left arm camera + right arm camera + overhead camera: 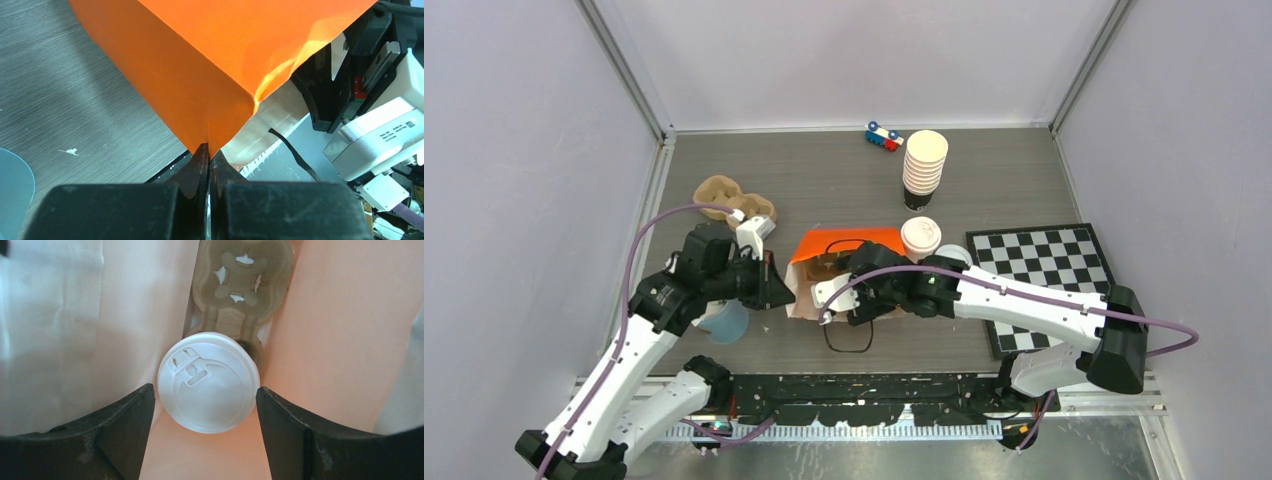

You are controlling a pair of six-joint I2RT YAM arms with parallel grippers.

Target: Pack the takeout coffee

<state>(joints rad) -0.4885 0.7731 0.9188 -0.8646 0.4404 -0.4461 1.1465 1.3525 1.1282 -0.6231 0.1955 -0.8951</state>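
Holding the bag: our left tool [208, 152], jaws pressed together on a folded corner edge of the orange bag [200, 65].
Right tool [206, 396]: we see it reaching inside the bag, fingers [125, 435] wide apart on either side of a lidded cup [210, 380]; we cannot tell whether they press it.
Cup: inside the bag, white lid facing the wrist camera, at the near end of a brown carrier [240, 285] lying deeper in.
Second cup [921, 238]: lidded, upright on the bench [824, 180], just beside the bag's far right corner.
Bag: between our two arms, black handle [849, 345] trailing toward the near edge.
Farther out: chessboard [1044, 260] on the right, cup stack [923, 165] and toy [883, 136] at the back.
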